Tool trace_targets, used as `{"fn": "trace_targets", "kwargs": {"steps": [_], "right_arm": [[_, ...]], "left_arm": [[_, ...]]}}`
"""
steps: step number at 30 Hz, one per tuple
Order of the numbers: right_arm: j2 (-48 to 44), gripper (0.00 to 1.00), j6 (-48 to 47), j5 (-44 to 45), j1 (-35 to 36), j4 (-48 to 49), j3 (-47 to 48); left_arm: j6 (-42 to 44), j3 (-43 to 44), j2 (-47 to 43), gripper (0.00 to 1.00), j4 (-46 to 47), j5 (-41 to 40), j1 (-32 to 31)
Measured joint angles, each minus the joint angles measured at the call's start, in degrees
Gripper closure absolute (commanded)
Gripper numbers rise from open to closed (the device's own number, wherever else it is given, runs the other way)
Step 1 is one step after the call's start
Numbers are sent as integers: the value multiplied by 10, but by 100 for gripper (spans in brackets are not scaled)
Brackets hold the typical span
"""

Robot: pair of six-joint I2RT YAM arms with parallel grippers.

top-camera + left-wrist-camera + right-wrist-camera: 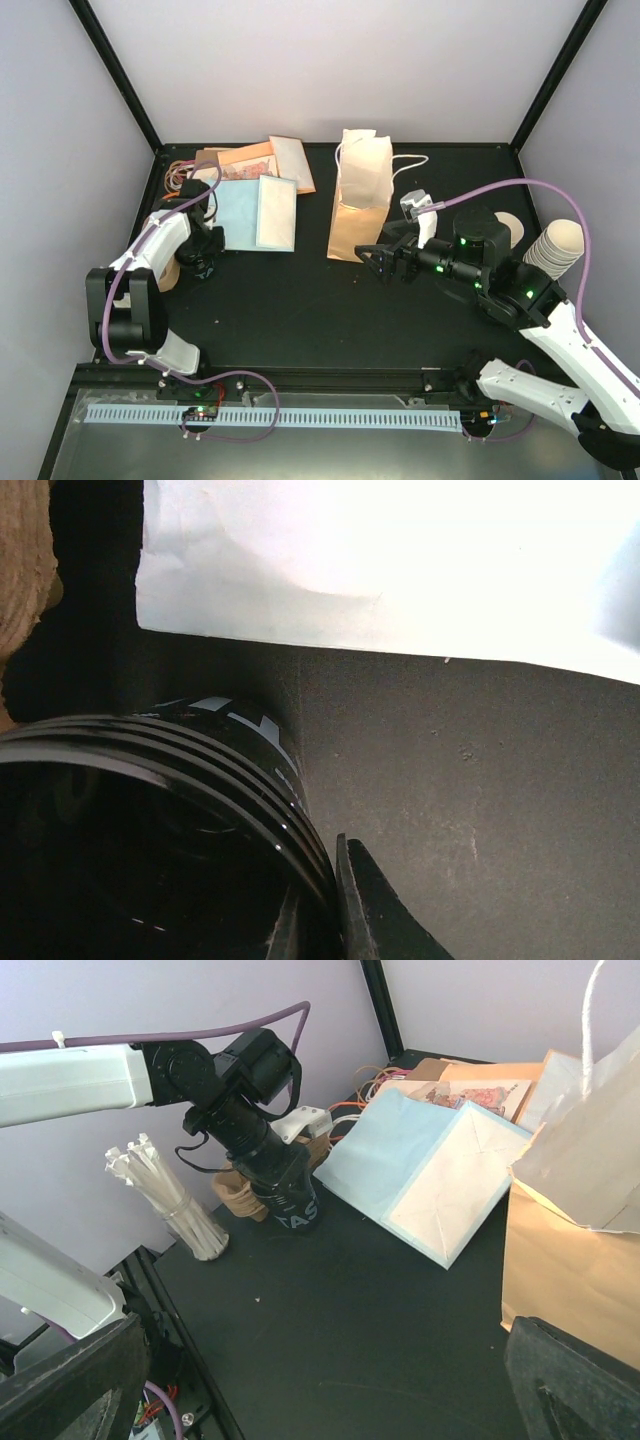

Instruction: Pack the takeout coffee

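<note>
The takeout coffee (290, 1200) shows here as a dark cup with pale lettering and a ridged black lid (150, 770). It stands at the table's left side (205, 262), next to a brown stack. My left gripper (255, 1150) comes down on it from above and is shut on its lid rim. One finger (375, 910) presses the lid's right edge. My right gripper (372, 262) is open wide and empty at mid-table, facing left, just in front of the upright brown paper bag (360, 195).
Blue and white flat bags (260, 212) lie behind the cup, with more paper bags at the back. A tied bundle of white stir sticks (170, 1195) and a brown stack (232, 1195) stand left of the cup. Stacked cream cups (555, 245) lie at the right.
</note>
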Motion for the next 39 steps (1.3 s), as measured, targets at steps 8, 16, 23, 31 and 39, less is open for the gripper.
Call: {"fn": "trace_targets", "kwargs": {"steps": [8, 16, 23, 31, 39], "right_arm": [[0, 0, 0, 0, 0, 0, 0], [0, 0, 0, 1, 0, 0, -7], [0, 0, 0, 4, 0, 0, -7], [-6, 0, 0, 12, 0, -4, -9], [-11, 0, 0, 19, 0, -9, -11]], "left_arm": [[-1, 0, -7, 97, -4, 10, -4], [-9, 0, -20, 97, -7, 34, -47], [-37, 0, -19, 93, -11, 38, -130], [-59, 24, -4, 48, -22, 28, -169], [-61, 69, -24, 34, -57, 16, -172]]}}
